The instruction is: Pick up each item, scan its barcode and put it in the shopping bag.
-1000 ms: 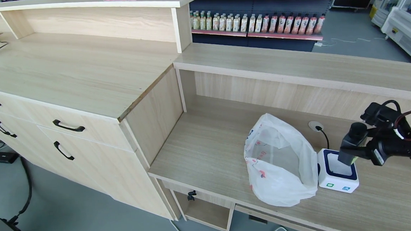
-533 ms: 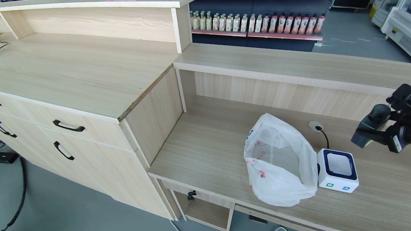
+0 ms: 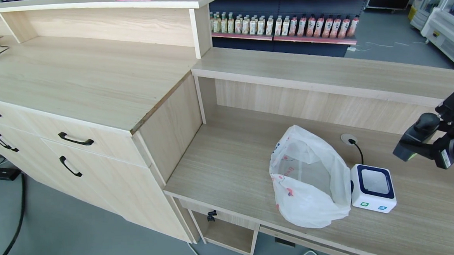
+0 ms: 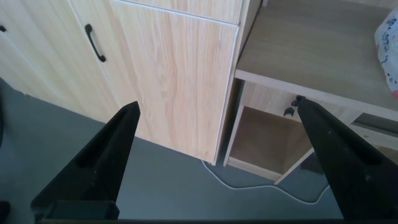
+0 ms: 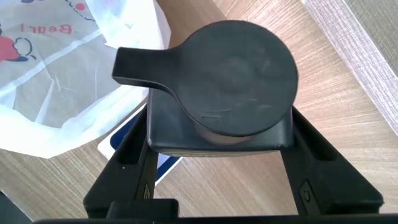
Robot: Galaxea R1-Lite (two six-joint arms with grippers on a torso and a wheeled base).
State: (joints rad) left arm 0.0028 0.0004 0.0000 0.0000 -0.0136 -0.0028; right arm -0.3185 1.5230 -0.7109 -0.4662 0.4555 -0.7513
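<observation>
Right gripper (image 5: pixel 219 146): jaws closed against both sides of a dark round-lidded container (image 3: pixel 417 136), held in the air above the counter (image 3: pixel 430 218), up and to the right of the barcode scanner (image 3: pixel 373 193), not touching it. Left gripper (image 4: pixel 217 155): fingers spread wide, nothing between them, well left of the scanner and below counter level, over grey floor (image 4: pixel 161 186) by a cabinet door (image 4: pixel 174 74). Shopping bag (image 3: pixel 309 185): open, lying against the scanner's left side.
</observation>
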